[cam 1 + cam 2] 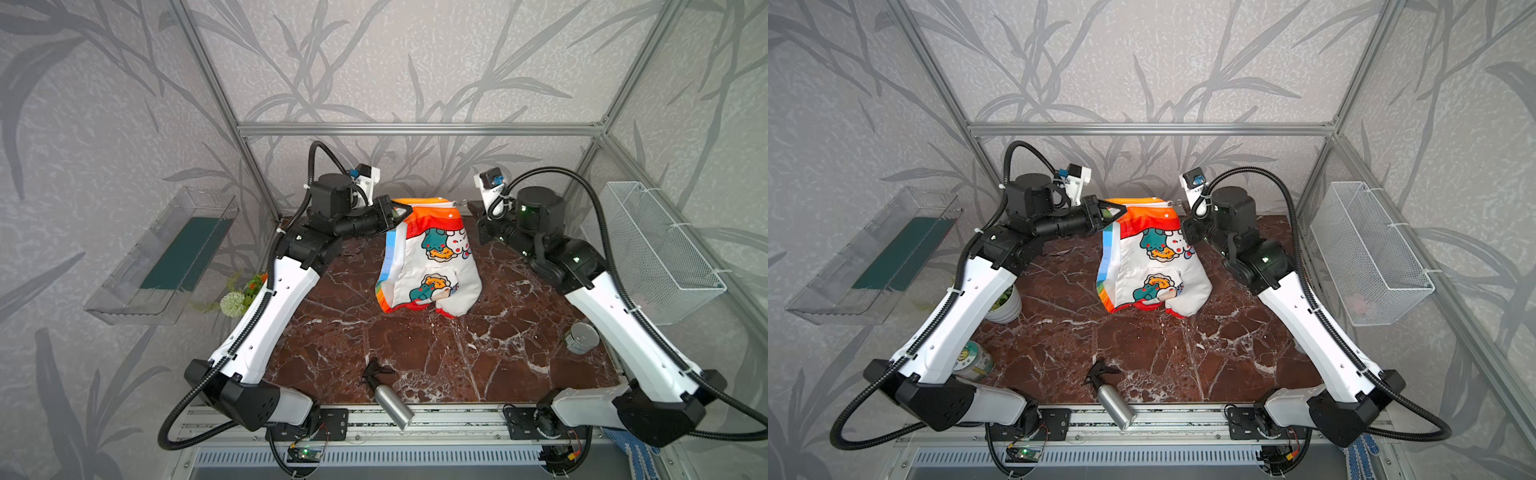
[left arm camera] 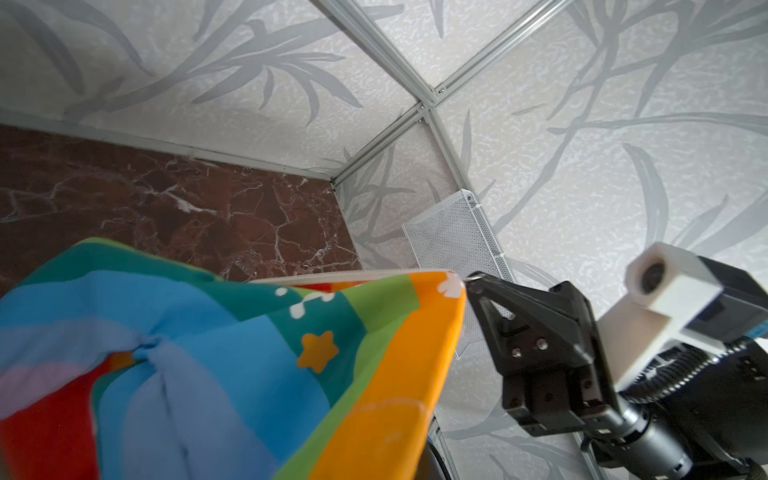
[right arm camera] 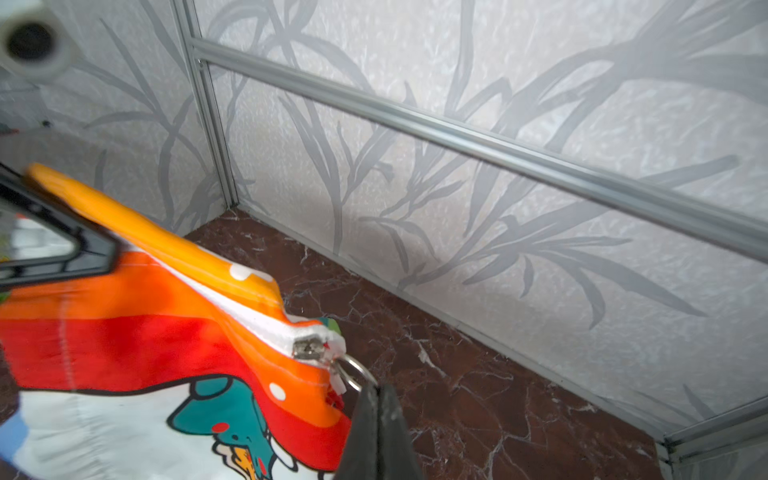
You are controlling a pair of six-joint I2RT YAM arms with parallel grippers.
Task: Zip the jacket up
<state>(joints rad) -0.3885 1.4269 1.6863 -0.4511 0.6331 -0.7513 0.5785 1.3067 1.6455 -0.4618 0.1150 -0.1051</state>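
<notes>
The jacket point(image 1: 432, 266) hangs stretched between my two grippers at the back of the table, its lower part resting on the marble; it also shows in the other top view point(image 1: 1150, 266). My left gripper point(image 1: 404, 212) is shut on the jacket's orange striped edge; in the left wrist view the fabric point(image 2: 208, 353) hides its jaws. My right gripper point(image 3: 376, 388) is shut on the metal ring point(image 3: 355, 370) of the zipper pull, right beside the slider point(image 3: 307, 347) at the end of the white zipper. In a top view the right gripper point(image 1: 468, 203) sits at the jacket's upper right corner.
A silver spray bottle point(image 1: 392, 405) lies at the front edge. A tin can point(image 1: 582, 337) stands at the right and a flower pot point(image 1: 235, 301) at the left. A wire basket point(image 1: 660, 249) hangs on the right wall, a clear tray point(image 1: 166, 253) on the left wall.
</notes>
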